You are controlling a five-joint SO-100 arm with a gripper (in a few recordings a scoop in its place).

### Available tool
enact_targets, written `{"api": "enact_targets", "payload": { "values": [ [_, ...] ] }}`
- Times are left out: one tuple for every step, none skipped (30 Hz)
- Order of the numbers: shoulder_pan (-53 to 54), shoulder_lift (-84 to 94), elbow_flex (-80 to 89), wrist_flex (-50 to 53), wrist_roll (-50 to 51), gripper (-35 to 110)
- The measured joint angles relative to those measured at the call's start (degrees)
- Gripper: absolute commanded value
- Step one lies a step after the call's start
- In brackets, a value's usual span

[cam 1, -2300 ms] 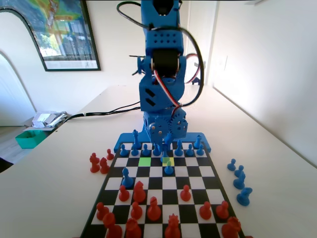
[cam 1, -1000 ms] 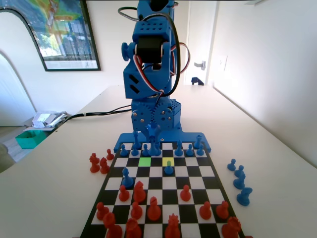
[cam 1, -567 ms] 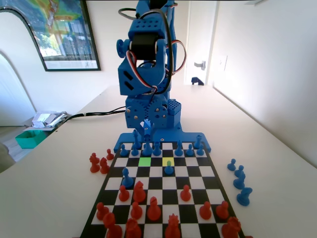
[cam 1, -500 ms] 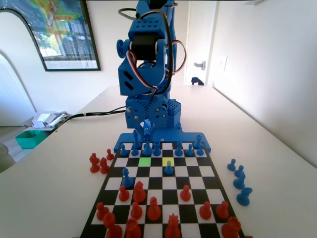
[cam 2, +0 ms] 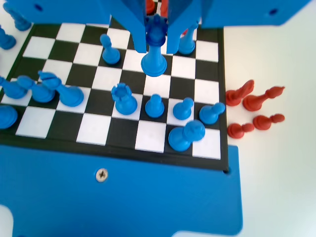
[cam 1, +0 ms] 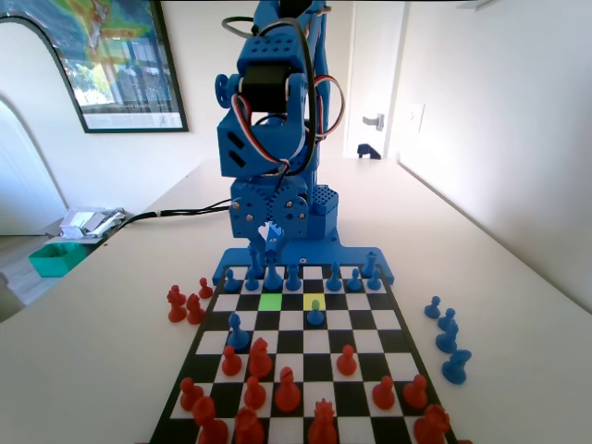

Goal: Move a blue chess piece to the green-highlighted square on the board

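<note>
My gripper [cam 1: 271,233] is shut on the blue chess piece [cam 1: 271,244], a slim piece with a small crowned top. It hangs just above the far rows of the board [cam 1: 370,320]. In the wrist view the two jaws of the gripper [cam 2: 156,42] come down from the top and clamp the blue chess piece [cam 2: 155,57] at its neck, its round base free above the board [cam 2: 94,129]. The green-highlighted square [cam 1: 270,301] lies bare, a little nearer the camera than the held piece. A yellow-green square [cam 1: 314,301] lies two squares right of it.
Blue pieces [cam 2: 154,105] fill the far rows under the gripper, and a blue pawn [cam 1: 315,314] stands just before the yellow-green square. Red pieces [cam 1: 288,391] crowd the near rows. Off the board stand red pieces [cam 1: 185,303] at the left and blue pieces [cam 1: 446,338] at the right.
The gripper has risen from low over the board near the yellow-green square and swung left in the fixed view, carrying the blue piece. Over the last half second it has barely moved.
</note>
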Motion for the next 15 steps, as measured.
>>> {"api": "enact_targets", "payload": {
  "values": [
    [-0.1,0.0,0.0,-0.1,0.2,1],
    [-0.3,0.0,0.0,-0.2,0.2,1],
    [-0.3,0.0,0.0,-0.4,0.4,1],
    [-0.3,0.0,0.0,-0.4,0.4,1],
    [-0.5,0.0,0.0,-0.4,0.4,1],
    [-0.6,0.0,0.0,-0.4,0.4,1],
    [-0.7,0.0,0.0,-0.4,0.4,1],
    [-0.8,0.0,0.0,-0.4,0.4,1],
    [-0.5,0.0,0.0,-0.7,0.4,1],
    [-0.1,0.0,0.0,-1.1,0.4,1],
    [0.3,0.0,0.0,-1.6,0.4,1],
    [0.7,0.0,0.0,-1.9,0.4,1],
    [1.0,-0.3,0.0,-2.7,0.4,1],
    [1.1,-0.8,0.0,-3.4,0.4,1],
    [1.1,-1.6,0.0,-4.1,0.4,1]
  ]
}}
